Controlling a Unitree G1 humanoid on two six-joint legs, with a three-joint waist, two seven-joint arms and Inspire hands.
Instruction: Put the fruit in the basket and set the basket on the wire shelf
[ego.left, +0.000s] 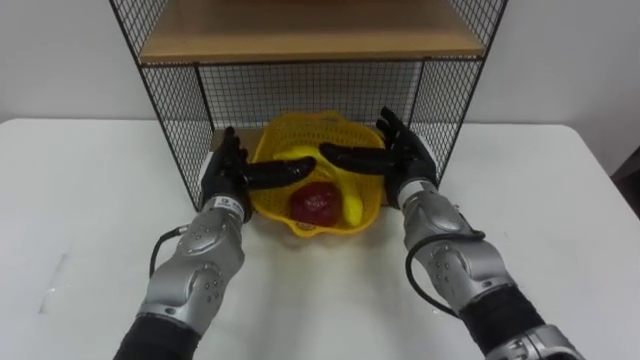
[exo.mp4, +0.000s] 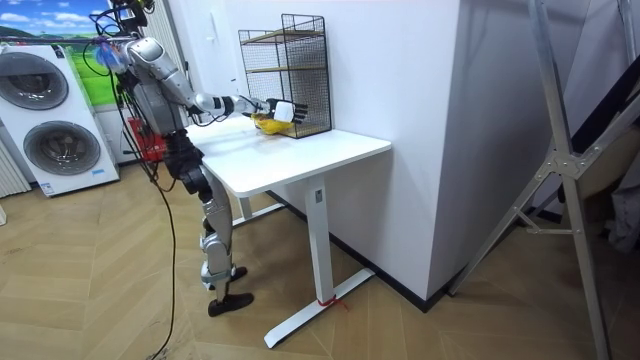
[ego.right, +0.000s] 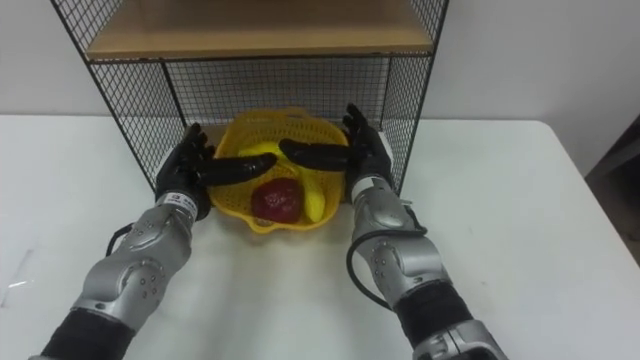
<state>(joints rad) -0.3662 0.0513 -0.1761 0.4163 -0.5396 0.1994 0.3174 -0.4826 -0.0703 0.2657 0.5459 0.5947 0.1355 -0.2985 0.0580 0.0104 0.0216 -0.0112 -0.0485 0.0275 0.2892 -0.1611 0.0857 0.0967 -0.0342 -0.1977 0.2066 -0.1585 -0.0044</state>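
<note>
A yellow plastic basket (ego.left: 303, 128) sits half inside the bottom level of the black wire shelf (ego.left: 180, 95), with its front rim sticking out over the white table (ego.left: 90, 200). It holds a dark red fruit (ego.left: 318, 202) and a yellow fruit (ego.left: 352, 207). My left hand (ego.left: 224, 172) presses flat on the basket's left side. My right hand (ego.left: 407, 158) presses on its right side. Both hands have straight fingers, and each thumb reaches across the basket's top. In the room view I stand at the table's long side with both arms stretched toward the basket (exo.mp4: 266, 122).
A wooden board (ego.left: 300, 30) forms the shelf's upper level just above the basket. The shelf's mesh side walls stand close outside both hands. The shelf (exo.mp4: 286, 70) is against the wall at the table's back. Washing machines (exo.mp4: 50, 110) stand behind me.
</note>
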